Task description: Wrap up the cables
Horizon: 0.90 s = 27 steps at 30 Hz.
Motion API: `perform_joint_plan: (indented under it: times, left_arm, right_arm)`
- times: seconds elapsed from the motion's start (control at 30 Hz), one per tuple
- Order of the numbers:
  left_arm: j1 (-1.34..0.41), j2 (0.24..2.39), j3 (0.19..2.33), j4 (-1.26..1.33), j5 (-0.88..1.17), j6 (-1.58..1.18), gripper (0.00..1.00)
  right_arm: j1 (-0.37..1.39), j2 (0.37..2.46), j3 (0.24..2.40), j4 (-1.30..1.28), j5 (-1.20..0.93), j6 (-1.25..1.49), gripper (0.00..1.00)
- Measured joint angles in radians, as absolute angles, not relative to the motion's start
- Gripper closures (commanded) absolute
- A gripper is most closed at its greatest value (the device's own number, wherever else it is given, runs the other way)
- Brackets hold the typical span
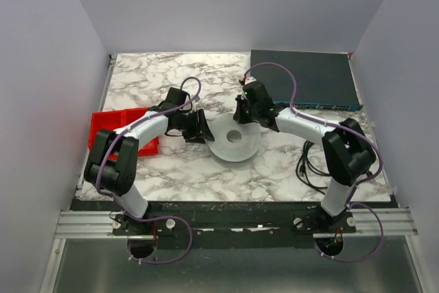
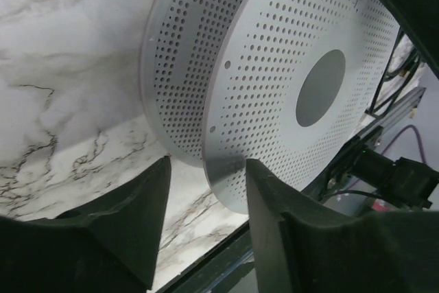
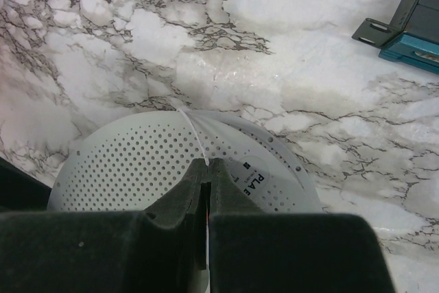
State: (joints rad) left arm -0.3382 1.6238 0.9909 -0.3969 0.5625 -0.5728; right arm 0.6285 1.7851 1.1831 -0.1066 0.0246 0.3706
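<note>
A white perforated spool [image 1: 235, 138] lies in the middle of the marble table. My left gripper [image 1: 200, 127] is at its left edge, open, with the rim of the spool's flange [image 2: 226, 169] between the two fingers [image 2: 137, 217]. My right gripper [image 1: 243, 111] is above the spool's far edge. In the right wrist view it [image 3: 207, 164] is shut on a thin white cable [image 3: 192, 128] that runs from its fingertips over the spool's rim [image 3: 123, 169] and into the winding groove.
A red bin [image 1: 113, 128] sits at the left edge of the table. A dark network switch with a teal front [image 1: 305, 77] lies at the back right, its corner in the right wrist view [image 3: 411, 25]. Loose black cables [image 1: 312, 169] lie near the right arm's base.
</note>
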Motion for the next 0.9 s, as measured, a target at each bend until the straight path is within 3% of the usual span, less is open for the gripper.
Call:
perform_joint_plan:
  times: [0.23, 0.57, 0.9]
  left_arm:
    - [-0.338, 1.659, 1.0, -0.352, 0.62, -0.631, 1.0]
    - [-0.336, 1.733, 1.141, -0.449, 0.592, -0.631, 1.0]
    - [-0.351, 1.878, 1.419, -0.62, 0.5, -0.474, 1.0]
  right_arm:
    - [0.629, 1.789, 1.198, -0.131, 0.036, 0.352, 0.99]
    - [0.601, 1.792, 1.238, -0.2, 0.068, 0.308, 0.99]
    - [0.526, 1.792, 1.246, -0.22, 0.057, 0.294, 0.99]
